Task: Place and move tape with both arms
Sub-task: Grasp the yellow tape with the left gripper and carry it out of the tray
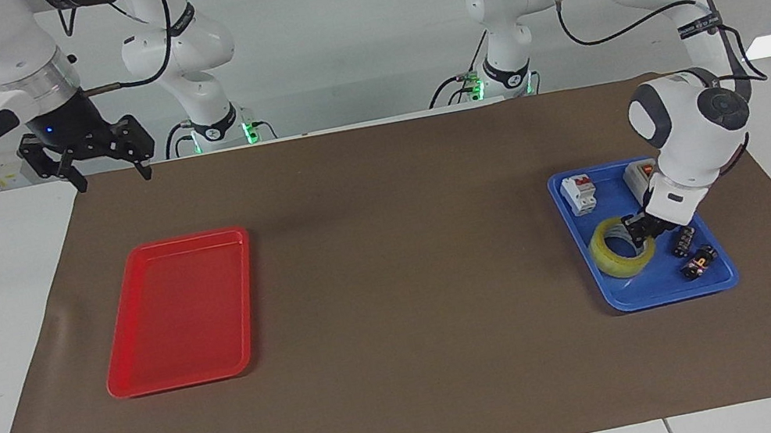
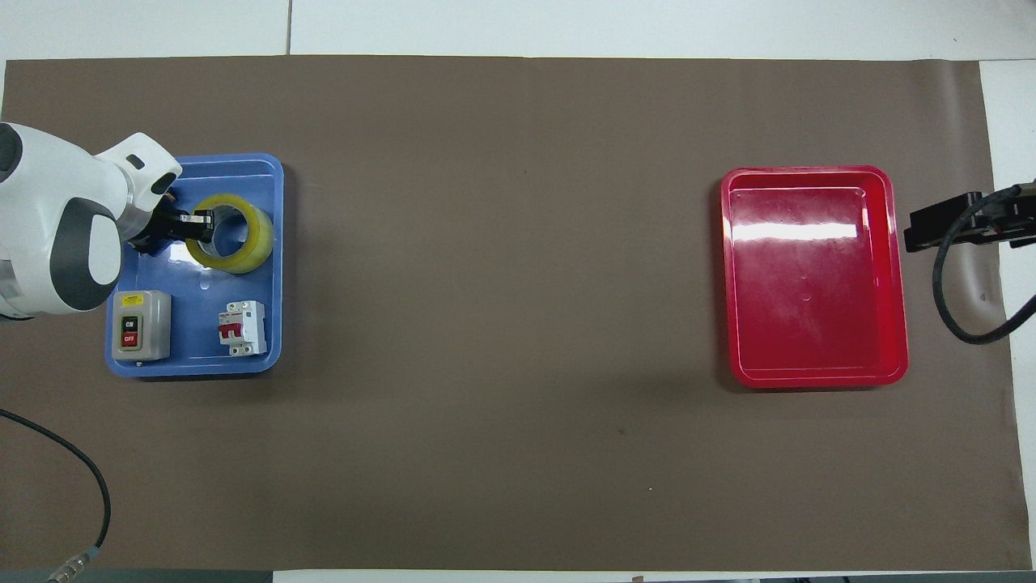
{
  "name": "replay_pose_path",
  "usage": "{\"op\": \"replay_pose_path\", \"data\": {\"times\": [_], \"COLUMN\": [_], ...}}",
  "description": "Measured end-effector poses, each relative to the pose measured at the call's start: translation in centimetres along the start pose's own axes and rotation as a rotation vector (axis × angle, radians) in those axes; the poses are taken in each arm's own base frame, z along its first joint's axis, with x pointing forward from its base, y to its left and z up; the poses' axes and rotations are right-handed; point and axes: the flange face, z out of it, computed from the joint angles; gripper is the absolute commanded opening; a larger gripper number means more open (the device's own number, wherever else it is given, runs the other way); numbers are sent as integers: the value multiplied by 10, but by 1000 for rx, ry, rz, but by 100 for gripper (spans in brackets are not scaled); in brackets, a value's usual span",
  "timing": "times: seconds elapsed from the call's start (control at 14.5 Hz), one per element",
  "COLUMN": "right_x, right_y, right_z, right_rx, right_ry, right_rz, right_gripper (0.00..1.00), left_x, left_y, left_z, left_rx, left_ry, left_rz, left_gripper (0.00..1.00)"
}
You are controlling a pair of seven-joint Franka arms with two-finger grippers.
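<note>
Translucent yellow packing tape roll with white core (image 1: pixel 621 248) (image 2: pixel 232 236) in blue plastic tray (image 1: pixel 683 287) (image 2: pixel 271 267), lying flat. Left gripper (image 1: pixel 636 228) (image 2: pixel 197 225) clamped on roll's wall. Right gripper (image 1: pixel 107 169) waits, fingers spread, above brown mat's right side, red tray (image 1: pixel 173 317) (image 2: pixel 813 275) bare.

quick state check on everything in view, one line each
tape: in the blue tray, lying flat, wall gripped
left end effector: shut on the tape
right end effector: open, waiting over the mat's right side
red tray: empty
grey switch box: in the blue tray
</note>
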Motion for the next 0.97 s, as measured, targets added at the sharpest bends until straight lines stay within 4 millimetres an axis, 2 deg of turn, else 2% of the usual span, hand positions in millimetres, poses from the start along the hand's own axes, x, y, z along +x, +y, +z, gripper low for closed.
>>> {"op": "replay_pose_path", "data": {"times": [0.14, 0.28, 0.48, 0.69, 0.97], "right_x": [0, 0, 0, 0, 0], "right_y": [0, 0, 0, 0, 0], "right_z": [0, 0, 0, 0, 0], "right_rx": [0, 0, 0, 0, 0], "right_ry": [0, 0, 0, 0, 0], "right_rz": [0, 0, 0, 0, 0], "right_gripper": [100, 100, 100, 100, 100], "left_x": [2, 3, -2, -11, -44], "left_y": [3, 14, 53, 124, 246], "left_z": [-28, -58, -83, -80, -66], "left_rx": [0, 2, 3, 5, 18], "left_ry": [-22, -31, -19, -22, 9], "left_rz": [5, 22, 26, -5, -127], "left_gripper": [0, 0, 0, 0, 0]}}
